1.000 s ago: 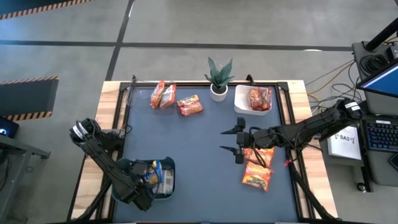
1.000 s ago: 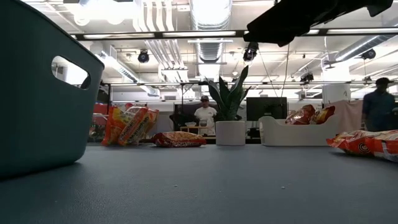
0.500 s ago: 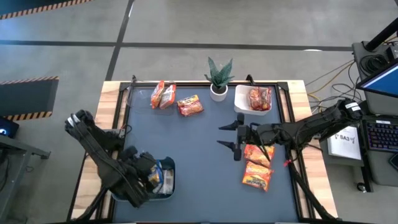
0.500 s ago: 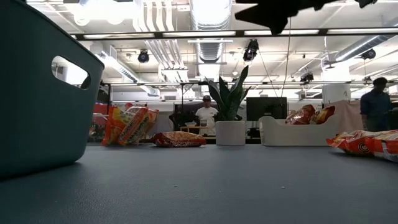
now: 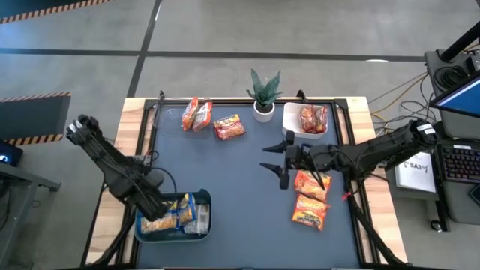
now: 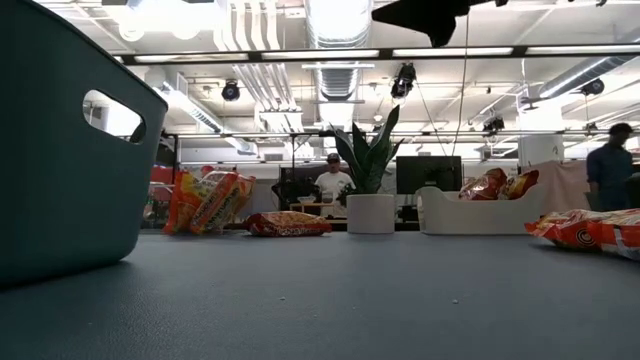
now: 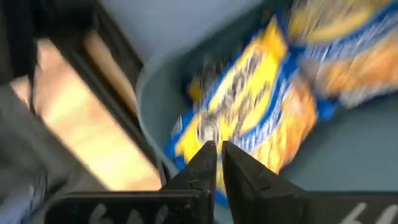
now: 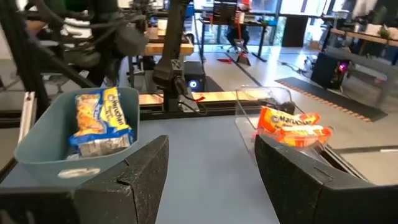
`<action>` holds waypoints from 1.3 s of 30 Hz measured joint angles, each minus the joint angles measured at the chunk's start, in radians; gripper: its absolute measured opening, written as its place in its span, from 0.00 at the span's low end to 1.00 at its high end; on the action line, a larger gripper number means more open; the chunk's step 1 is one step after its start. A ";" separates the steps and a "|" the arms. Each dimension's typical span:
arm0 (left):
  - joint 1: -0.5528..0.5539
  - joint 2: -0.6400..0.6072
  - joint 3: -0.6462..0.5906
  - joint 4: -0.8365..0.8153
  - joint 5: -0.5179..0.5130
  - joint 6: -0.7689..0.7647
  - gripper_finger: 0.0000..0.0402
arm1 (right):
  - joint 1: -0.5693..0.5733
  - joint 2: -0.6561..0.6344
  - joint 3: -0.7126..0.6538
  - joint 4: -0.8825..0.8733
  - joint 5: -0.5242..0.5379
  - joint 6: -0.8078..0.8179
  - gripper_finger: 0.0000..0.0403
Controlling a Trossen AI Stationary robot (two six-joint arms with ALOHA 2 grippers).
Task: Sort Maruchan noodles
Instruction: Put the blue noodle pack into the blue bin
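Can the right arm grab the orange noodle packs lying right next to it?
Probably yes. The right end effector hangs open above the mat, and the two orange packets lie flat beside it with nothing on top of them. The white bin and the plant stand farther back, out of the way.

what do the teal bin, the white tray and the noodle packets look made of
Teal bin: looks like moulded matte plastic, with smooth rounded walls and a cut-out handle. White tray: probably plastic too, though the plain white look leaves it open. Noodle packets: thin glossy printed plastic film, crinkled, with highlights on the wrinkles.
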 joint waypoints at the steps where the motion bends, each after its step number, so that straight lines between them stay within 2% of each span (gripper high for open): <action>1: -0.001 -0.002 -0.013 0.020 0.038 -0.004 0.04 | -0.006 0.000 0.000 0.000 0.000 0.009 0.56; 13: -0.008 0.080 -0.103 0.023 0.144 0.002 0.34 | -0.047 0.000 -0.002 0.000 0.001 0.012 0.56; 19: -0.011 0.112 -0.097 0.022 0.147 0.027 0.40 | -0.048 0.000 -0.002 0.000 0.001 0.011 0.56; 24: -0.024 0.127 -0.104 0.026 0.146 0.022 0.37 | -0.048 0.000 -0.002 -0.003 0.001 0.011 0.56; 30: -0.026 0.140 -0.108 0.038 0.142 0.022 0.28 | -0.048 0.000 -0.002 -0.006 0.001 0.011 0.56; 39: -0.026 0.140 -0.108 0.049 0.076 0.028 0.03 | -0.048 0.000 -0.003 -0.016 0.001 0.011 0.56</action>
